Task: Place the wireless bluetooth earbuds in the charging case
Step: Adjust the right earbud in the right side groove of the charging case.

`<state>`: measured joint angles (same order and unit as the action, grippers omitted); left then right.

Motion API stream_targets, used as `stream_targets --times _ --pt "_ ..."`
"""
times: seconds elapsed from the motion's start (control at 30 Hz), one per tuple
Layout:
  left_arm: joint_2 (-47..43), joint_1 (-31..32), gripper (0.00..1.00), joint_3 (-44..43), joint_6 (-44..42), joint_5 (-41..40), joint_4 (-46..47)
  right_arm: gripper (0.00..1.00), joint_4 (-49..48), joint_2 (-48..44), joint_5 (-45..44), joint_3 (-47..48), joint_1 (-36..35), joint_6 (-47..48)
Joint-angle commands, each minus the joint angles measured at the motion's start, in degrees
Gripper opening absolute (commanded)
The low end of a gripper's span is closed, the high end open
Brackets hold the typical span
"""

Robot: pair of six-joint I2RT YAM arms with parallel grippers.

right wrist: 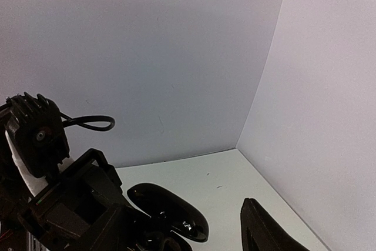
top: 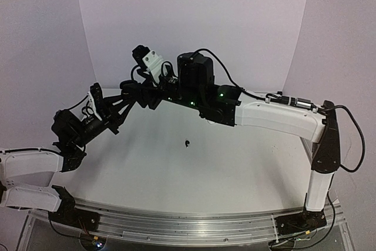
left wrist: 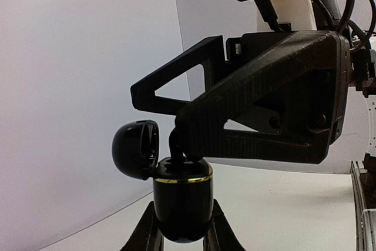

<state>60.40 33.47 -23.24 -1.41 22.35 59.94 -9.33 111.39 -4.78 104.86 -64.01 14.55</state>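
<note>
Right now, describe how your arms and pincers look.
The left arm and right arm have white shells and black joints. The right arm shows green lights and a looping black cable. The right pincer has black, ribbed, open triangular fingers; the left pincer is black too.

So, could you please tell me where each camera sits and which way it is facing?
Top external: above and behind the robot, facing the table and back wall; the left arm, right arm and one black earbud show.
Left wrist: on the left arm, looking along the left end effector, which clamps the open charging case; the right end effector hangs over it.
Right wrist: on the right arm, facing the back wall's corner; both right fingers show at the bottom.
Shared: both wrist views show the case.
</note>
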Motion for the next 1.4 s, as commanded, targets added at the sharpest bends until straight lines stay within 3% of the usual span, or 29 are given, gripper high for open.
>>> stream_targets --times 0.0,1.37 --pt "-1.2 0.3 0.00 -2.0 0.4 0.6 1.6 0.64 -1.3 -0.1 -1.0 2.8 -0.1 -0.1" --pt "-0.6 0.3 0.00 -2.1 0.9 3.1 3.8 0.64 -0.4 1.9 -2.0 4.5 1.6 -2.8"
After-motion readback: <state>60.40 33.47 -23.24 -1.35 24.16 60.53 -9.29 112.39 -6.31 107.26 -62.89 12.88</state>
